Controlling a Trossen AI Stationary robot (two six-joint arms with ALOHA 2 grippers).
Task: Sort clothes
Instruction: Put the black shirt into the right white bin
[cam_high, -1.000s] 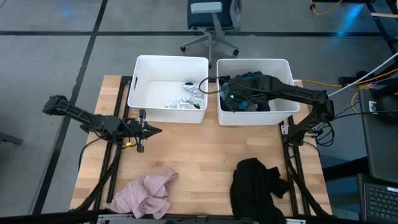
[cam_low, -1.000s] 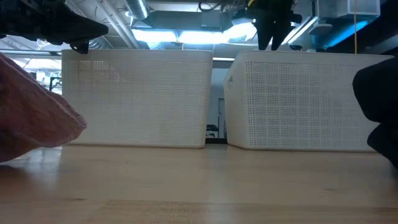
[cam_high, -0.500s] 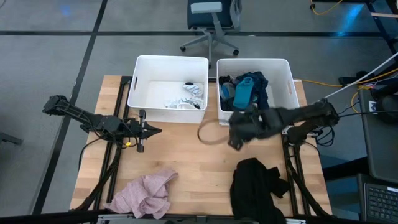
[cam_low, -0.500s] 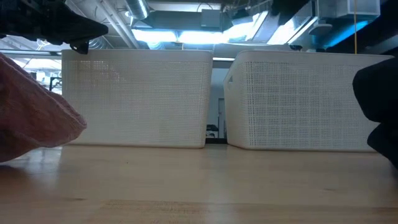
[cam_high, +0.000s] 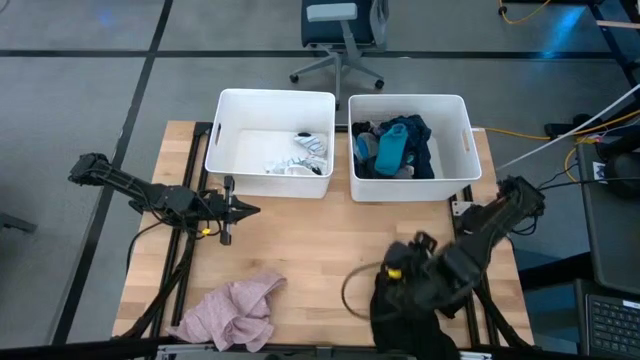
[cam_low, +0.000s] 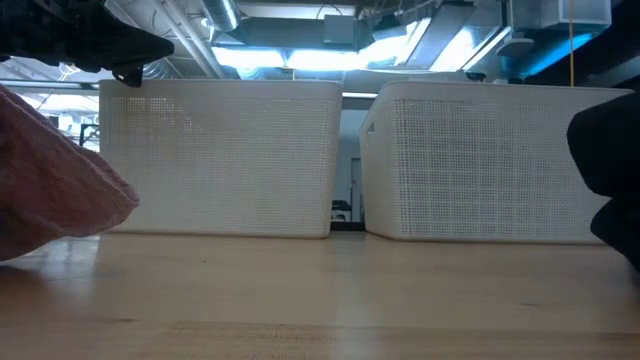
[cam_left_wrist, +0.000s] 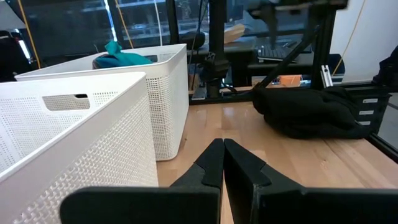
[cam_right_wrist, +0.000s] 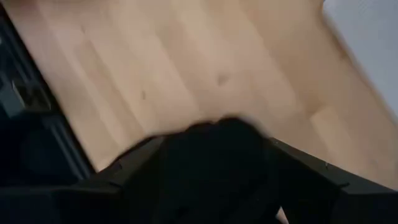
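In the high view we see the right gripper (cam_high: 400, 283) low in the frame, right of centre, directly over the black garment (cam_high: 415, 305) that lies heaped at the table's (cam_high: 300, 240) bottom edge. We cannot tell how far its fingers are apart: the high view shows only dark arm against dark cloth, and the right wrist view gives a blurred dark mass (cam_right_wrist: 217, 155) between the two fingers over bare wood, so contact with the cloth is likely but a grasp is not confirmed.

The left gripper (cam_high: 248, 210) hangs at centre left of the high view, just below the left tub (cam_high: 220, 130). The left wrist view shows what the overhead one does not: its fingers (cam_left_wrist: 211, 165) are pressed together with nothing between them.

The pink garment (cam_high: 235, 310) lies at the lower left of the table, well apart from both grippers. White and striped pieces (cam_high: 298, 158) sit in the left tub; teal and dark clothes (cam_high: 393, 148) fill the right tub (cam_high: 465, 140).

The low view shows the two tub walls, the left gripper at its upper left, the pink cloth (cam_low: 50, 180) at its left edge and the black cloth (cam_low: 608, 170) at its right edge.
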